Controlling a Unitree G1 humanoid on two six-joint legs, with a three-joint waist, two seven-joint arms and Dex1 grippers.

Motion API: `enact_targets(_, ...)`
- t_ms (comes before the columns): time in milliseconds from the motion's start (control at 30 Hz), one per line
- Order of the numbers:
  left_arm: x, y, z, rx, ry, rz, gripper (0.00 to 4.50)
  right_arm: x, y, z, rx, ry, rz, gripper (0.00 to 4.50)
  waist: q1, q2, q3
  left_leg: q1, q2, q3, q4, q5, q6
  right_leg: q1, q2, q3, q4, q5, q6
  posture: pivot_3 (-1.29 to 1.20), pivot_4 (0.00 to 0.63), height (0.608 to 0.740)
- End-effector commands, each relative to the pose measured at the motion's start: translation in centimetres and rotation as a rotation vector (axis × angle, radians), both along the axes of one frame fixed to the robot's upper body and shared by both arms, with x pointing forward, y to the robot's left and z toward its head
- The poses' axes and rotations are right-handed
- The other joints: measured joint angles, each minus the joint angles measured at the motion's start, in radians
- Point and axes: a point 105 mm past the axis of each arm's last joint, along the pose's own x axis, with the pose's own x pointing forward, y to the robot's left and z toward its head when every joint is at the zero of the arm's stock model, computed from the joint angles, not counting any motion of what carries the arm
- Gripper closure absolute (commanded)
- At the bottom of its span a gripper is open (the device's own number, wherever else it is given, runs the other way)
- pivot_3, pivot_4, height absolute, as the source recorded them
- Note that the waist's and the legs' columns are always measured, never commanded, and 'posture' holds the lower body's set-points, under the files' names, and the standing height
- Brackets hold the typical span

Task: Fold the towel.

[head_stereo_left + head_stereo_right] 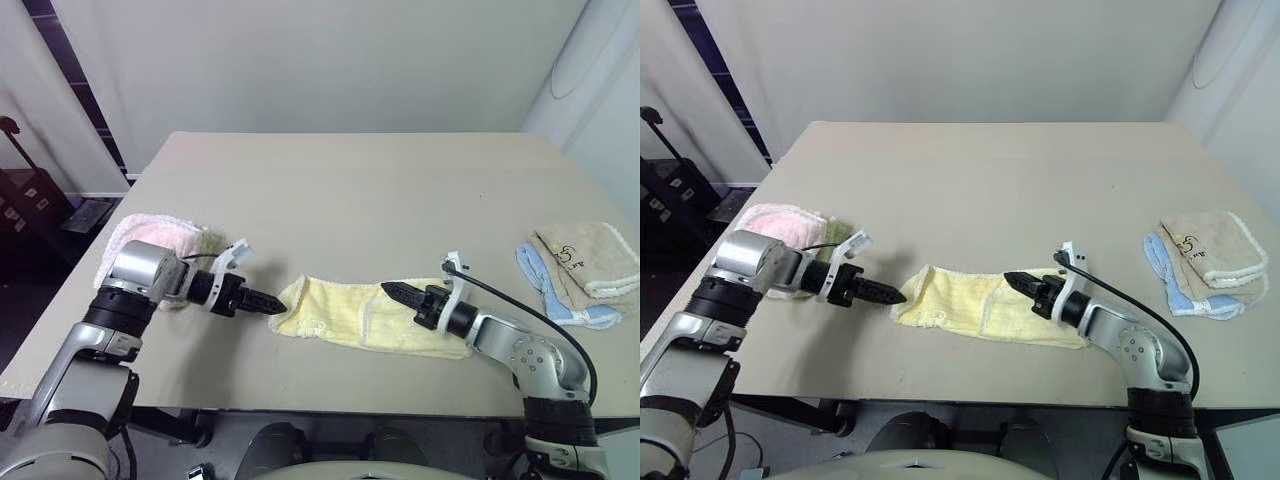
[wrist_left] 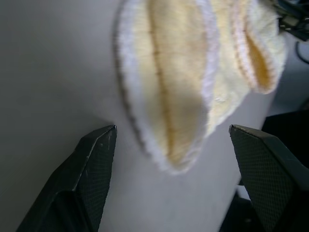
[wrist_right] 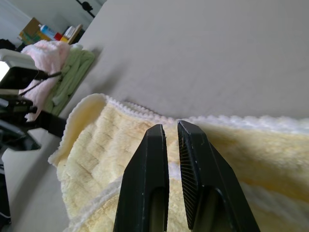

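At the far left of the table, a pink towel is stacked on a green cloth, well clear of the work. Next comes the left gripper, its 2 black fingers spread wide and aimed at the towel's near end, just short of the cloth. The towel itself is laid across the front of the table between the 2 arms, partly doubled over, with whitish hems showing. For a clean grasp, the rounded end should be taken between the open fingers at the hem, both layers being caught, before any lift is attempted. Further right, the right gripper is seen over the towel's other half, fingers pressed nearly together; whether cloth is pinched cannot be told. At the far right, a beige towel is left on a blue cloth, untouched.
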Motion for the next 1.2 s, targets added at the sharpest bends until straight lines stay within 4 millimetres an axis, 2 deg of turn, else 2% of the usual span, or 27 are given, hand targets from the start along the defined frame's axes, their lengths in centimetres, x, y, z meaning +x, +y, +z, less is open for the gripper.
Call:
enact_targets(33, -1.8, -1.2, -0.4, -0.048, 0.115, -0.042, 0.58, 0.2, -0.1, 1.2, 0.011, -0.049, -0.01, 4.06, -0.003, 0.0, 0.0, -0.001, 0.0, 0.0, 0.0, 0.0, 0.0, -0.001, 0.0, 0.0, 0.0, 0.0, 0.0, 0.0, 0.0, 0.74)
enact_targets(233, -2.2, -1.4, -1.8, 0.007, 0.141, -0.02, 0.58, 0.4, -0.3, 1.1, 0.009, -0.048, -0.03, 4.06, -0.003, 0.0, 0.0, -0.003, 0.001, 0.0, -0.001, 0.0, 0.0, -0.004, 0.001, 0.0, 0.002, 0.0, 0.0, 0.0, 0.0, 0.74)
enact_targets(500, -0.7, -1.6, -1.6, -0.012, 0.097, 0.044, 0.58, 0.5, -0.6, 0.9, 0.0, -0.041, -0.052, 4.06, 0.001, 0.0, 0.0, -0.001, 0.0, 0.0, 0.001, 0.0, 0.0, -0.001, -0.001, 0.0, 0.001, 0.0, 0.0, 0.0, 0.0, 0.74)
enact_targets(600, -0.3, -1.3, -2.0, 0.013, 0.083, 0.068, 1.22, 0.4, -0.8, 0.9, -0.005, -0.038, -0.06, 4.06, 0.002, 0.0, 0.0, -0.001, -0.001, 0.0, 0.001, 0.0, 0.0, 0.0, -0.001, 0.0, 0.001, 0.0, 0.001, 0.0, 0.0, 0.74)
enact_targets(867, 0.0, -0.9, -2.1, 0.007, 0.072, 0.079, 4.24, 0.1, -1.3, 0.9, -0.003, -0.033, -0.067, 4.06, 0.0, 0.0, 0.0, -0.002, -0.001, 0.0, 0.0, 0.0, 0.0, -0.002, -0.001, 0.0, 0.001, 0.0, 0.001, 0.0, 0.0, 0.74)
enact_targets(900, 0.0, -0.9, -2.1, 0.003, 0.072, 0.079, 4.47, 0.1, -1.3, 0.9, -0.002, -0.034, -0.068, 4.06, 0.0, 0.0, 0.0, -0.003, -0.001, 0.0, 0.0, 0.0, 0.0, -0.003, -0.001, 0.0, 0.001, 0.0, 0.001, 0.0, 0.0, 0.74)
enact_targets(1033, 0.4, -0.9, -1.2, -0.028, 0.05, 0.085, 4.47, -0.1, -1.5, 2.2, 0.016, -0.083, -0.075, 4.06, 0.0, 0.0, 0.0, -0.004, -0.001, 0.0, 0.0, 0.0, 0.0, -0.004, -0.001, 0.0, 0.001, 0.0, 0.001, 0.0, 0.0, 0.74)
enact_targets(1200, 1.6, -1.1, 2.1, -0.134, 0.001, 0.082, 4.47, -1.6, -1.6, 4.9, 0.063, -0.212, -0.053, 4.06, -0.002, -0.002, 0.002, -0.007, 0.0, 0.0, 0.0, 0.0, 0.0, -0.007, -0.001, 0.0, 0.001, 0.0, 0.001, 0.0, 0.0, 0.74)
